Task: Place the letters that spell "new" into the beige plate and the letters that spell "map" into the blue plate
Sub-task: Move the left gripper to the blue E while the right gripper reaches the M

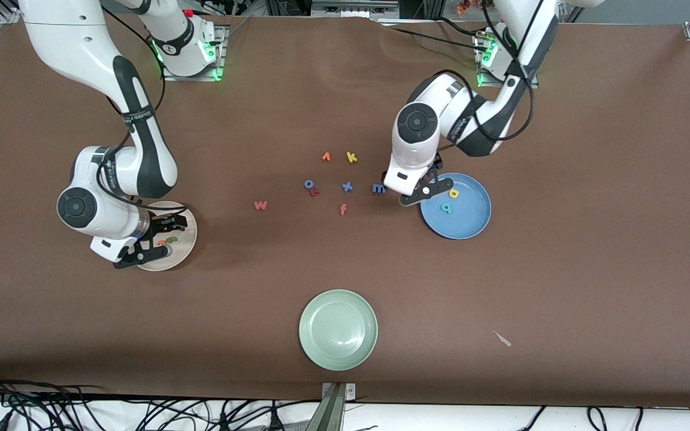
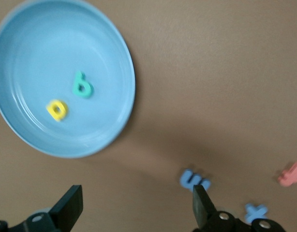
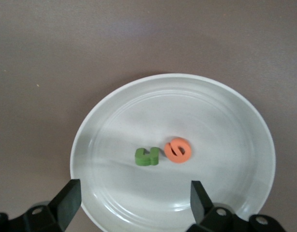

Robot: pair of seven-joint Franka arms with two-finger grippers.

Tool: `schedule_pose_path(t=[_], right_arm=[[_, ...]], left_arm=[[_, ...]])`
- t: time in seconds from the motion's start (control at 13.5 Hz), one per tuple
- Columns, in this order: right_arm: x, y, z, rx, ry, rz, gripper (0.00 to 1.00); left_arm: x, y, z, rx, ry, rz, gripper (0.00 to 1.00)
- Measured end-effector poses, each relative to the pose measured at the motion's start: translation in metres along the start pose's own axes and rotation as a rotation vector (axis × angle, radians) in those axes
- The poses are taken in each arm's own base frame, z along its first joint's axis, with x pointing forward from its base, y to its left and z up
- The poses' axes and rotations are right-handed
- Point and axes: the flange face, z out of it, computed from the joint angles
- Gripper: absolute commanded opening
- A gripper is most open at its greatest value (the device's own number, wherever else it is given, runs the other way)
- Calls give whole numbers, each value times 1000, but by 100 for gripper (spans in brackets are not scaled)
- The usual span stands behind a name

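Reach favours my left gripper (image 1: 420, 193), fingers spread wide and empty over the blue plate (image 1: 471, 227) rim, since the blue "m" (image 1: 379, 189) lies just beside it on the table, while my right gripper (image 1: 152, 238) hangs open over the beige plate (image 1: 186, 251).

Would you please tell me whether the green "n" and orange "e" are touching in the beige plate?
Apart: the right wrist view shows a sliver of plate between the green "n" and orange "e".
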Motion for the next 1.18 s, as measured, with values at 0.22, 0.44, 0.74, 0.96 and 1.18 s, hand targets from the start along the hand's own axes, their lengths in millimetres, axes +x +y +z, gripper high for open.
schedule_pose_path(t=[0.22,0.44,0.74,0.96,1.18], right_arm=[[4,-27,2,38,-1,54,100],[5,-67,-5,71,-21,34,100],[4,-120,-13,92,-29,-40,100],[-4,-157,-14,86,-39,-98,100],[-15,-178,-19,63,-34,-149,100]], left_arm=[[-18,19,19,-49,8,-296,100],[-32,37,39,-118,-5,-596,100],[-31,40,60,-129,-22,-774,100],[-34,36,77,-198,-44,-896,100],[-37,30,87,-199,-48,-923,100]])
